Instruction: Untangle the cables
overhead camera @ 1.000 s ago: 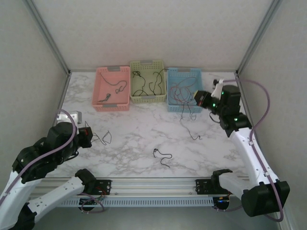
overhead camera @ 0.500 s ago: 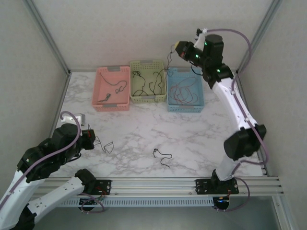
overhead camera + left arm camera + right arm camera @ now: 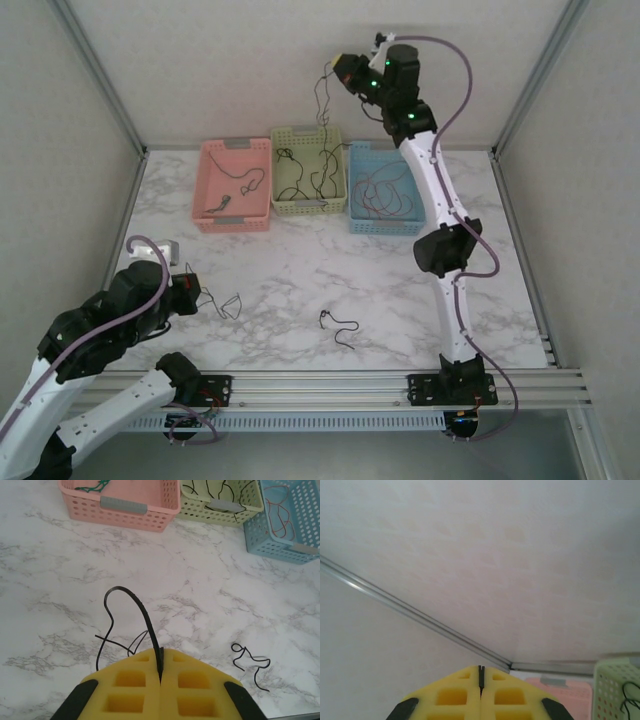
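Where left hand (image 3: 161,672), right hand (image 3: 481,674) pinch cables (image 3: 145,616), ends hidden.

The lower end of the black cable (image 3: 143,612) vanishes inside the left hand (image 3: 160,655) (blue basket (image 3: 280,550) cut by the edge).

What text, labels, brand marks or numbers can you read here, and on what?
None readable.
Grey tabs on the pink plastic basket and pale green plastic basket: blank.
Yellow foam faces of the left gripper, shut on a thin black cable, and the right gripper, shut on a thin dark cable: unmarked.
Aluminium rail at the near edge: no legible print.
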